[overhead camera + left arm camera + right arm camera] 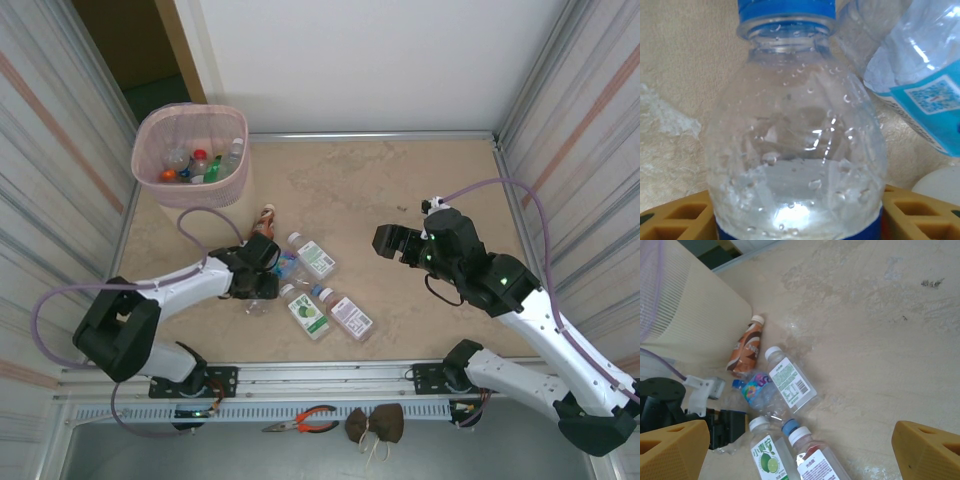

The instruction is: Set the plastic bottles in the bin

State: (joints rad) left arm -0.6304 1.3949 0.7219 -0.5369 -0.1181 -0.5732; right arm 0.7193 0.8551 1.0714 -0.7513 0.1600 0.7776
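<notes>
A clear bottle with a blue cap [795, 140] stands between the yellow fingers [675, 220] of my left gripper [262, 275], and both fingers press against its sides. A bottle with a blue label [920, 95] lies just beyond it. Several more bottles lie on the table: a brown-orange one [746, 347], a white-labelled one [790, 380], a colourful-labelled one [757, 385], a lime-labelled one [765, 455] and a reddish one [815, 460]. The pink bin [150, 135] at the far left holds several bottles [200, 165]. My right gripper [390, 243] hangs open above the table to the right of the pile.
Metal walls close in the table on the left and right, with a white wall behind. Red-handled pliers [303, 420] and a brown object [375, 422] lie on the front ledge. A purple cable [195, 225] loops beside the bin. Bare table [400, 190] stretches from the pile to the far right.
</notes>
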